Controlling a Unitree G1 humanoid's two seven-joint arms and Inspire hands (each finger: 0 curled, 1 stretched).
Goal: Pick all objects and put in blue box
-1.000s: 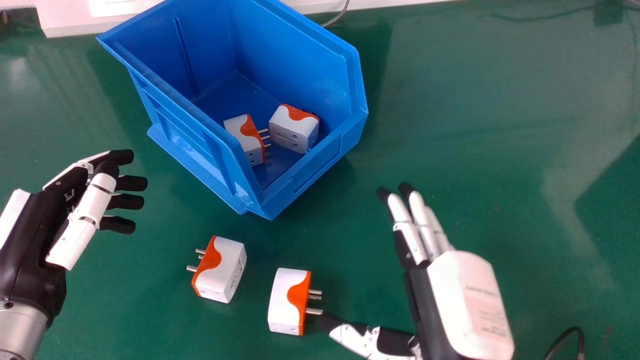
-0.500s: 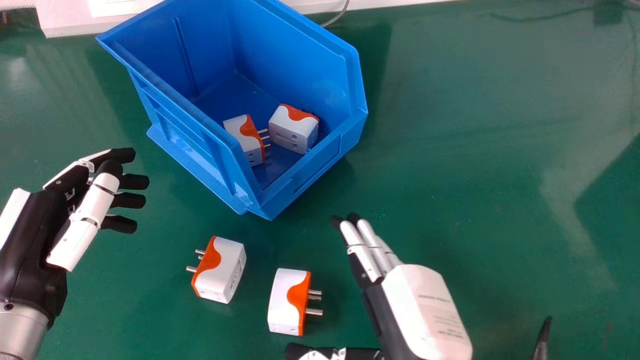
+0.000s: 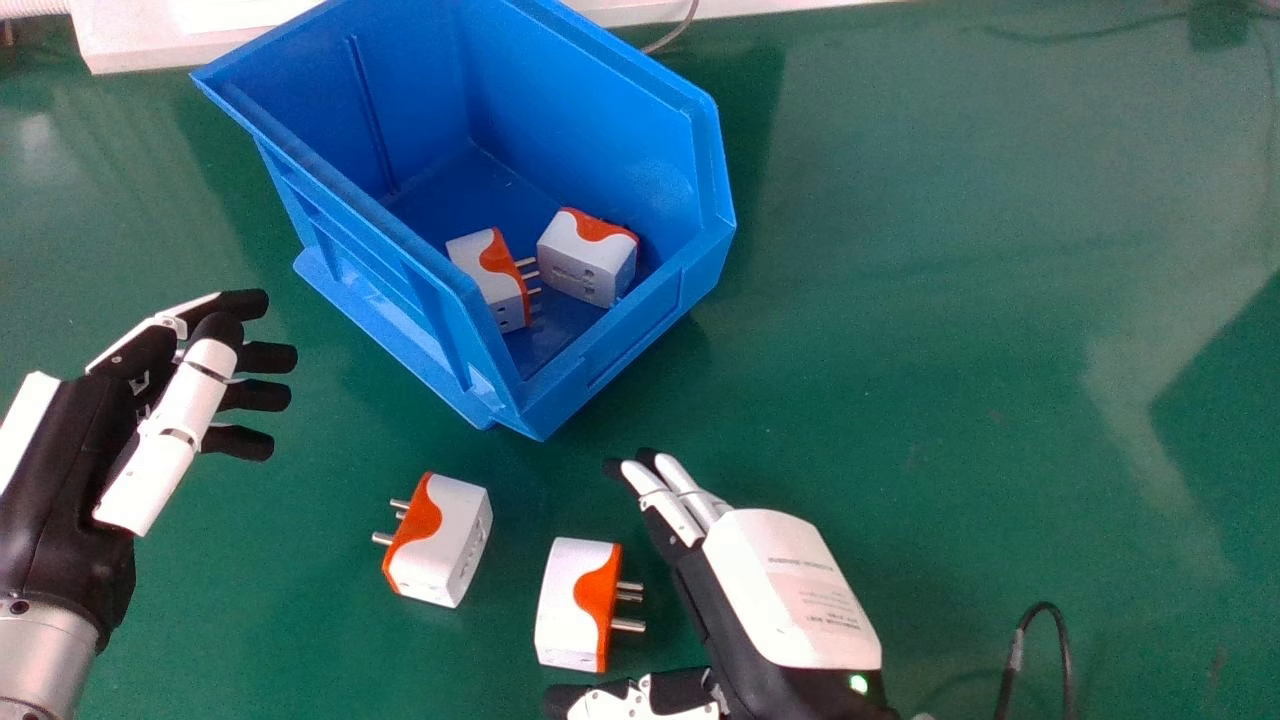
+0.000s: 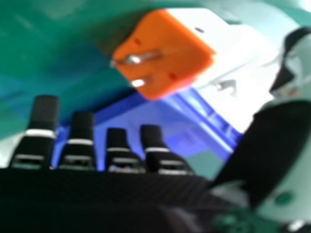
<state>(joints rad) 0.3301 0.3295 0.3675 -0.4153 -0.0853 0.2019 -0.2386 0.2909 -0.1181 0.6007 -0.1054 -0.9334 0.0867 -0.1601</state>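
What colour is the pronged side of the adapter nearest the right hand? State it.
Pronged side: orange, clearest in the right hand view.

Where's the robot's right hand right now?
In the head view, the right hand is low and right of centre, just right of the nearer loose adapter on the green table.

On the counter (image 3: 950,300), one box (image 3: 640,325), containing left inner adapter (image 3: 472,256) and, just beside it, right inner adapter (image 3: 585,262), both toward its near end; before the box, left outer adapter (image 3: 452,535) and, to its right and slightly nearer the robot, right outer adapter (image 3: 565,610).
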